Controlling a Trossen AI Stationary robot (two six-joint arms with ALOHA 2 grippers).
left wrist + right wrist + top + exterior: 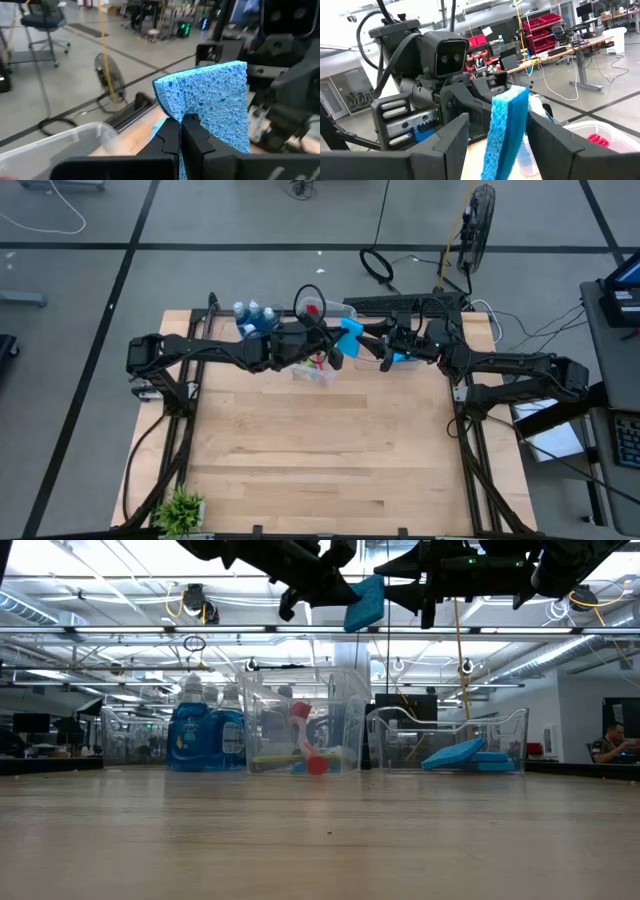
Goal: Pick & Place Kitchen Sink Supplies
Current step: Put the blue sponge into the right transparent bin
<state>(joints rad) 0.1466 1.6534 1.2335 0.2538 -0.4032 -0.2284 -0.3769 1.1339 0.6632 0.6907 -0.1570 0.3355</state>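
A bright-blue sponge [350, 338] [365, 602] hangs high above the table's far side, over the clear bins. My left gripper [181, 131] [337, 356] is shut on it. My right gripper [497, 140] [383, 352] faces it from the table's right, open, with one finger on each side of the sponge's [506, 125] free end. Blue soap bottles [205, 735] [255, 318] stand at the far left. Brushes [305, 755] lie in the middle bin, and more sponges [455, 754] lie in the right bin. My left gripper pinches the sponge's left edge [176, 111] between its two fingers, coming level from the table's left. The sponge stands up past the fingertips, lifted clear of everything. My right gripper: whether its fingers [451, 142] touch the sponge, I cannot tell.
Clear plastic bins [300, 690] [500, 735] stand in a row along the far edge below both grippers. A small green plant [180, 510] sits at the near left corner. The bare wooden tabletop [320, 450] stretches toward the near edge.
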